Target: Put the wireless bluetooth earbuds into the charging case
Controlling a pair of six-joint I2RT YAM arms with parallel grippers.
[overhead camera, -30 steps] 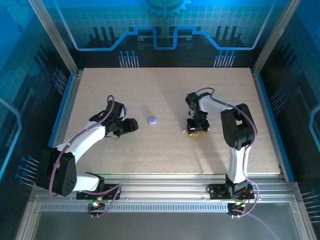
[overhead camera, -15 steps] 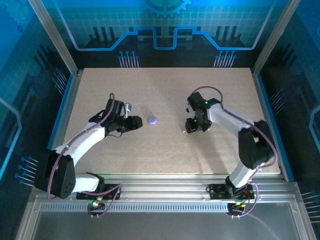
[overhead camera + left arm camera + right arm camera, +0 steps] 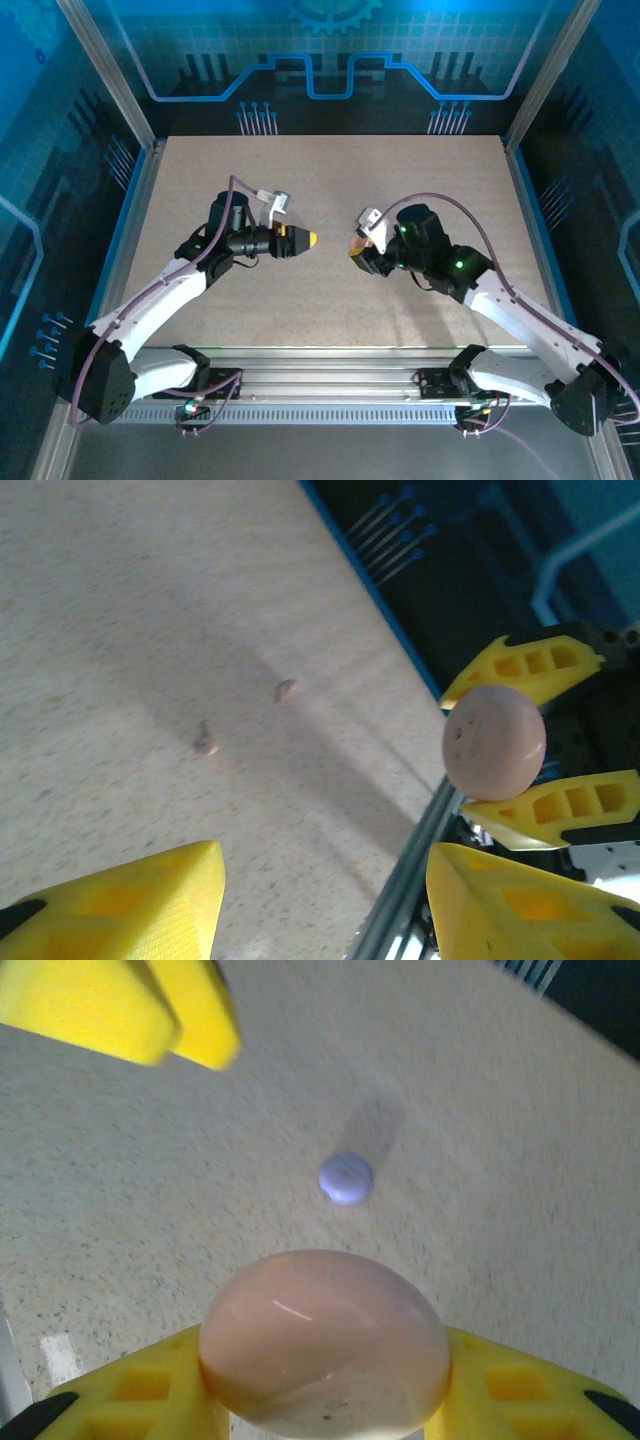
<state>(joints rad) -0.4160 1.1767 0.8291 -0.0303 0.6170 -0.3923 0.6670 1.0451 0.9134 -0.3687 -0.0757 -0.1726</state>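
- Tabletop of pale speckled board lies under both arms.
- Left gripper reaches toward the right over the middle of the table. From its own wrist camera, its yellow fingers stand spread, with bare table between them and nothing held.
- Lavender round puck lies flat on the table. From the right wrist it sits just below the left gripper's yellow tips, and neither gripper touches it.
- Wireless bluetooth earbuds are two tiny pale pieces, the second at. They lie loose on the bare table, near each other but not touching. They are outside any case, and in the left wrist view they sit to the left of the raised pink case.
- Right gripper faces the left gripper tip to tip, with a gap between the two.
- Pink round case is pinched by its edges between the right gripper's yellow jaws. It is held closed above the table, with its flat face turned toward the left gripper.
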